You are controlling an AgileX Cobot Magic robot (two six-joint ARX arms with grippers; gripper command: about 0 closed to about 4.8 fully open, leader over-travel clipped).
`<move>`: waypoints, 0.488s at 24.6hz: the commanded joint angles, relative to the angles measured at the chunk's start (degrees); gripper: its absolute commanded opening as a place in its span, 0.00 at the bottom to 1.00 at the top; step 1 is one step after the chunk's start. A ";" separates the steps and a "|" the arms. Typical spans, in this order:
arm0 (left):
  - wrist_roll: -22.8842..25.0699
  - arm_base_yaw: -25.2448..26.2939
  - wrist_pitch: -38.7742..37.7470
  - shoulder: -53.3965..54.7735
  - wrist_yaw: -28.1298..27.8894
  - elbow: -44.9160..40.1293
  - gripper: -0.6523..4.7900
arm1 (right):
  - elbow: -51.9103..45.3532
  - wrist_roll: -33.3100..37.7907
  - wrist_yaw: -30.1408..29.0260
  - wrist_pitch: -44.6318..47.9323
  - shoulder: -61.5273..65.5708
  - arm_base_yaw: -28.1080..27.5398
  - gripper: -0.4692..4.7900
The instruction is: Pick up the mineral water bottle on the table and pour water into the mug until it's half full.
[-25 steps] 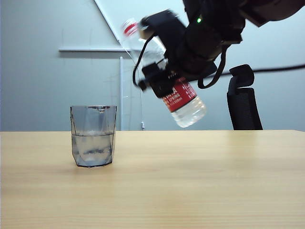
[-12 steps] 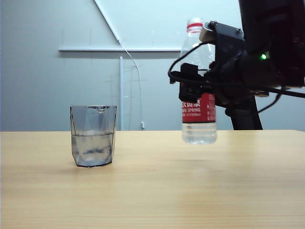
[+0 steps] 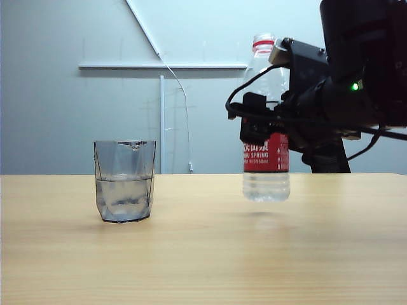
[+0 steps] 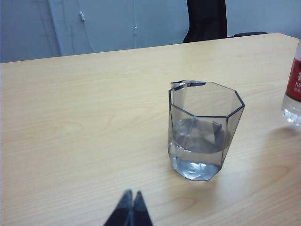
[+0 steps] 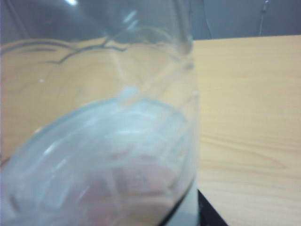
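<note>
The mineral water bottle [image 3: 266, 159] hangs upright just above the table [image 3: 203, 254] at the right, with some water [image 3: 266, 186] left in its base. My right gripper [image 3: 259, 122] is shut on it above the red label. In the right wrist view the clear bottle [image 5: 103, 155] fills the left two thirds of the frame and hides most of the gripper. The mug [image 3: 124, 181] stands to the left, about half full of water [image 3: 124, 194]. In the left wrist view the mug [image 4: 204, 129] stands ahead of my left gripper [image 4: 130, 200], which is shut and empty, and the bottle [image 4: 294, 94] shows at the edge.
A black office chair [image 3: 331, 160] stands behind the table's far edge, partly behind my right arm. Bare tabletop [image 4: 70, 117] lies between mug and bottle and in front of both.
The bottle has swung from tilted, neck toward the mug, to upright. My right gripper has carried it rightward and down close to the table. The mug and left gripper have not moved.
</note>
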 commanded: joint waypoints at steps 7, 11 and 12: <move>-0.20 0.04 0.72 0.02 0.09 0.13 0.12 | 0.13 0.22 0.02 1.62 0.79 0.04 0.75; -0.17 0.04 0.74 0.02 0.09 0.13 0.12 | 0.04 1.11 -0.24 0.81 0.79 0.07 0.90; -0.20 0.04 0.74 0.02 0.09 0.13 0.12 | 0.02 1.46 -0.24 0.72 0.79 0.07 0.92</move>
